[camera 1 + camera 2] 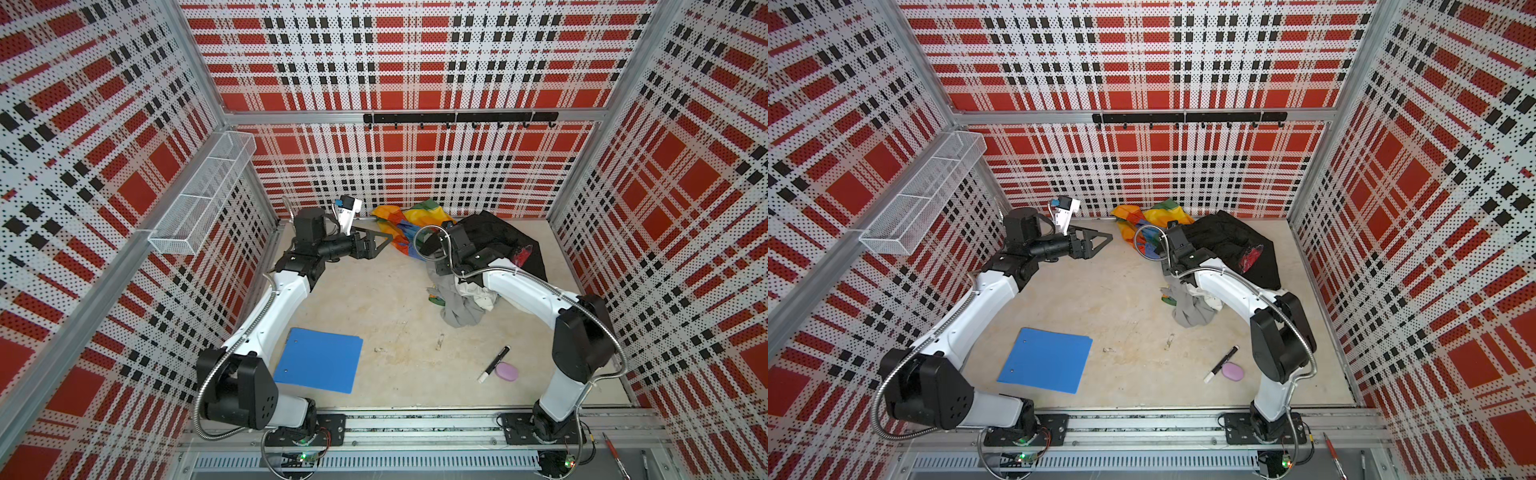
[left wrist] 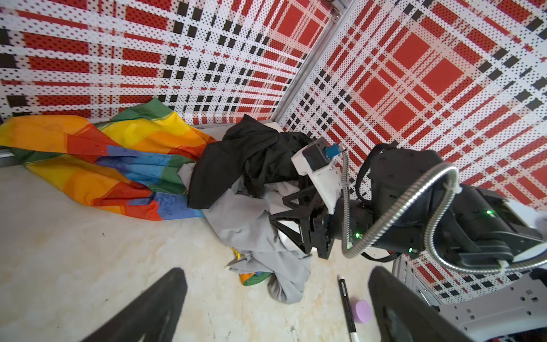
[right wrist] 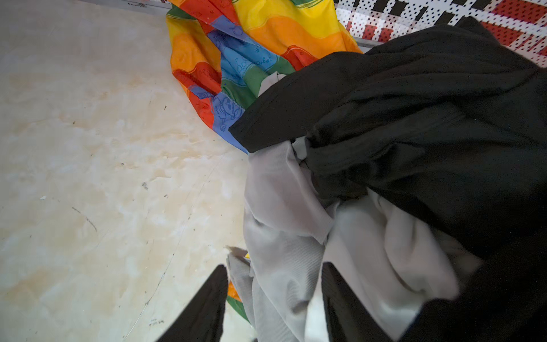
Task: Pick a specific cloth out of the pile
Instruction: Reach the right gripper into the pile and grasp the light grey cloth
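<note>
The pile lies at the back right of the table: a black garment (image 1: 494, 237) on top, a rainbow cloth (image 1: 411, 220) to the left of it and a white cloth (image 1: 478, 293) beneath my right arm. The grey cloth (image 1: 461, 309) (image 1: 1192, 313) spills forward from under them. My right gripper (image 3: 273, 266) (image 2: 278, 208) reaches down into the pile. Its fingers stand half apart on either side of a fold of the grey cloth (image 3: 281, 207), with a small gap on one side. My left gripper (image 1: 384, 239) (image 2: 276, 271) hovers wide open and holds nothing, left of the pile.
A blue folder (image 1: 318, 359) lies front left. A black marker (image 1: 494, 363) and a purple oval piece (image 1: 507, 371) lie front right. A wire basket (image 1: 203, 195) hangs on the left wall and a hook rail (image 1: 461, 118) on the back wall.
</note>
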Available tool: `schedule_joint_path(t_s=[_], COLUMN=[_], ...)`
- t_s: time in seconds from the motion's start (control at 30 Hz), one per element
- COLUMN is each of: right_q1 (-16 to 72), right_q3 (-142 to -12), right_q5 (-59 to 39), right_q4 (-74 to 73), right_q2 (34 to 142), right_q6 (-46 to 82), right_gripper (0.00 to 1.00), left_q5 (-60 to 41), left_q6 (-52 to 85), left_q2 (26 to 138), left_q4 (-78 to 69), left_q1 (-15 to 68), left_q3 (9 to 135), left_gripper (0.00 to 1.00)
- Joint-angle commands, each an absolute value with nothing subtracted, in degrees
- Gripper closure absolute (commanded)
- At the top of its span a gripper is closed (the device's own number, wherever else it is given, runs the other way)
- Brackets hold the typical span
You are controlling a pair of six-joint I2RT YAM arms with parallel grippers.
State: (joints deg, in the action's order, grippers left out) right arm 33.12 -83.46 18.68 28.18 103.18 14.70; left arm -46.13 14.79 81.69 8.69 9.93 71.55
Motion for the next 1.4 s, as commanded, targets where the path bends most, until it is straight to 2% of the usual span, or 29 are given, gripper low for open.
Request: schedule_joint_path(t_s=[0.0, 0.33, 0.57, 1.07, 1.37], right_q1=[31.1, 29.1, 28.6, 28.7, 28.7], right_q3=[-87.1, -87.1, -87.7, -88.5, -87.7], right_q5=[19.1, 21.5, 18.8, 22.0, 22.3], right_q4=[28.6, 29.9, 28.6, 27.6, 26.3], right_q2=[106.0, 109.6, 111.0, 111.4, 105.5], right_q6=[14.0, 13.9, 13.1, 12.2, 11.8], right_gripper=[0.47, 0.53, 0.58, 0.85, 0.9], left_q5=[-46.8, -47.4, -47.3, -47.5, -48.2], left_q6=[13.6, 15.7, 15.4, 15.4, 16.1], left_q2=[79.5, 80.2, 80.8, 81.0, 81.0], left_q4=[8.2, 6.3, 6.7, 6.8, 6.5], left_q1=[10.5, 11.2, 11.9, 12.0, 12.1], left_q3=[71.3, 70.6, 70.9, 71.0, 71.2], left_gripper=[0.01, 0.01, 0.01, 0.01, 0.01])
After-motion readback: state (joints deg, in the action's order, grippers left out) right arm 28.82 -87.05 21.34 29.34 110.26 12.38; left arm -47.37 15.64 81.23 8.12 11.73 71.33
